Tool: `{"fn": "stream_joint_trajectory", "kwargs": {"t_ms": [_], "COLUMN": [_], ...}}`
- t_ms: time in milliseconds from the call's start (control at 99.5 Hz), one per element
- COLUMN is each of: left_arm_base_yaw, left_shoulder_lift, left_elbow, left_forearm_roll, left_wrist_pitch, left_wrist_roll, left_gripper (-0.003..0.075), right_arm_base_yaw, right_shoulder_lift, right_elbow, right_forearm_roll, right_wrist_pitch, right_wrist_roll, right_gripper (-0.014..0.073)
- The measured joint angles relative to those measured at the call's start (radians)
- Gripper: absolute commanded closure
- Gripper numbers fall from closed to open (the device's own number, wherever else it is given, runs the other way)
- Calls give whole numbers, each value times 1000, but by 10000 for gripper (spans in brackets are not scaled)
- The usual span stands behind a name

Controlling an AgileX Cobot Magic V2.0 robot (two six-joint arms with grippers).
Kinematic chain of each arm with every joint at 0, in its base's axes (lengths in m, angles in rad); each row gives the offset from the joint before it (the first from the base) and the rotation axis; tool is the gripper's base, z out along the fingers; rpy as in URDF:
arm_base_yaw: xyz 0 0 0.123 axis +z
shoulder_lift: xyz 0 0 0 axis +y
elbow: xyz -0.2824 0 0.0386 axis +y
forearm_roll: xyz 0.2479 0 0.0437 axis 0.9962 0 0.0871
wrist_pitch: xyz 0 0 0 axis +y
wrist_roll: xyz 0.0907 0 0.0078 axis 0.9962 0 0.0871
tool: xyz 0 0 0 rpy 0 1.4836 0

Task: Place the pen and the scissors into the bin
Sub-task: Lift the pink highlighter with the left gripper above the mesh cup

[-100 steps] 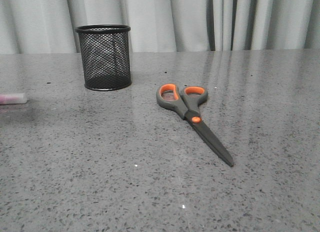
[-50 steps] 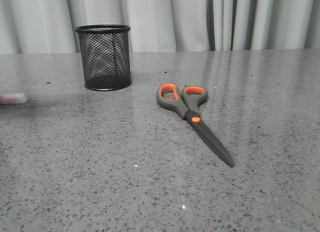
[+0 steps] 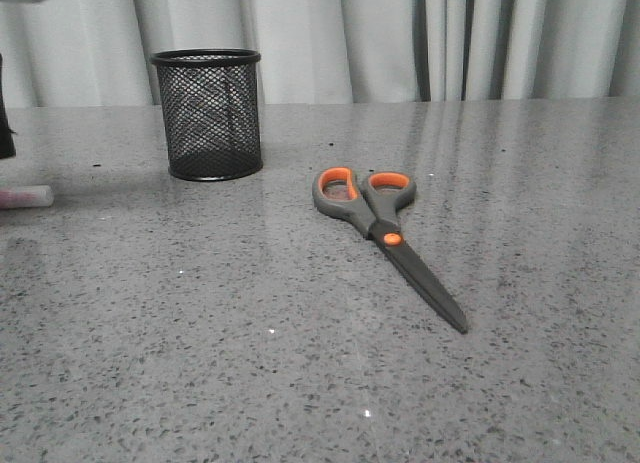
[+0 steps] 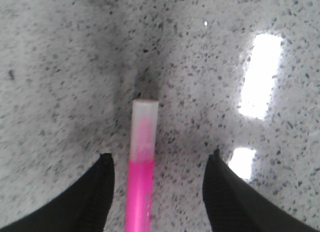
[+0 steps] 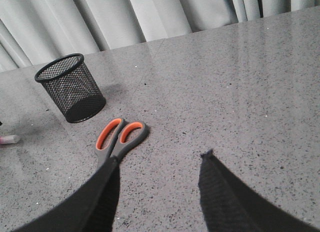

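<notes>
Pink pen [image 4: 139, 182] lies between your left gripper's [image 4: 157, 179] parted fingers, ready for grasping; right gripper [image 5: 160, 184] waits open away from the scissors [image 5: 119, 138].

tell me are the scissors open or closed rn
Closed: the scissors lie flat on the table, blades together in one dark point, orange-lined handles side by side.

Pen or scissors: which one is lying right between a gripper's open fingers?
The pen: it lies between the left gripper's spread fingers. The scissors lie mid-table with nothing around them.
</notes>
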Motion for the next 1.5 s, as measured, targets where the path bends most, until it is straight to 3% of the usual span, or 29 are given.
{"fn": "stream_joint_trajectory", "kwargs": {"t_ms": [573,663,773,1035,1306,1396,1497], "left_arm_base_yaw": [0,0,2,2,2,2,2], "left_shoulder_lift": [89,94,99,96,-46,-108,-161], "left_elbow": [-16,-18,-19,-19,-4,-4,-4], "left_forearm_roll": [-16,-30,-64,-98,-258,-386,-630], "left_wrist_pitch": [-6,0,12,-1,-316,-465,-605], "left_wrist_roll": [10,10,2,-161,-189,-190,-153], "left_gripper": [368,468,736,739,739,739,739], "right_arm_base_yaw": [0,0,0,0,0,0,0], "right_shoulder_lift": [0,0,0,0,0,0,0], "right_elbow": [0,0,0,0,0,0,0], "right_forearm_roll": [-2,-2,-2,-2,-2,-2,-2], "right_wrist_pitch": [28,34,40,45,52,52,53], "right_wrist_roll": [-1,-1,-1,-1,-1,-1,-1], "right_gripper": [265,265,265,265,265,265,265]}}
